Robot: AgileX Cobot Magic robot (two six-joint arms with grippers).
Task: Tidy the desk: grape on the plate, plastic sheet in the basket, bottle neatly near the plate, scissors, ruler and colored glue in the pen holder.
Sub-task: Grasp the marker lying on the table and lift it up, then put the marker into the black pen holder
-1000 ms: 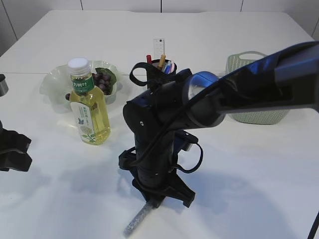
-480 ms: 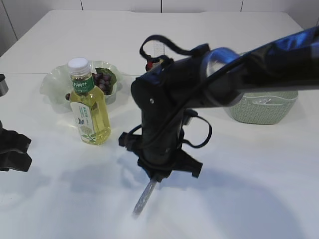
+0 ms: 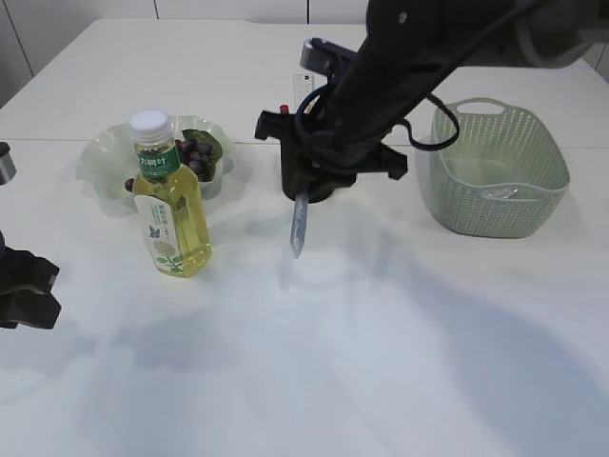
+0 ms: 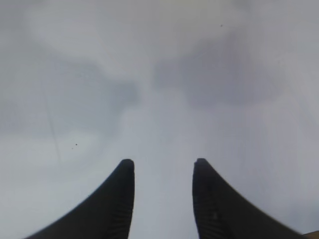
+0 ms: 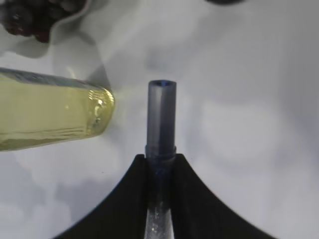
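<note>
My right gripper (image 3: 304, 190) is shut on the colored glue (image 3: 299, 224), a grey glitter tube with a blue cap, hanging point-down above the table; it also shows in the right wrist view (image 5: 161, 117) between the jaws (image 5: 160, 158). The pen holder (image 3: 319, 186) stands right behind it, mostly hidden by the arm, with the ruler (image 3: 303, 84) sticking up. The yellow bottle (image 3: 169, 205) stands beside the plate (image 3: 100, 162), which holds grapes (image 3: 197, 152). The bottle shows in the right wrist view (image 5: 50, 117). My left gripper (image 4: 163, 164) is open and empty over bare table.
A green basket (image 3: 495, 171) stands at the right with the clear plastic sheet (image 3: 500, 193) in it. The left arm's black end (image 3: 24, 290) sits at the left edge. Grapes (image 5: 30, 20) show at the top left of the right wrist view.
My right gripper has lifted the glue tube off the near table and carried it back and up to the pen holder. The left arm has not moved.
</note>
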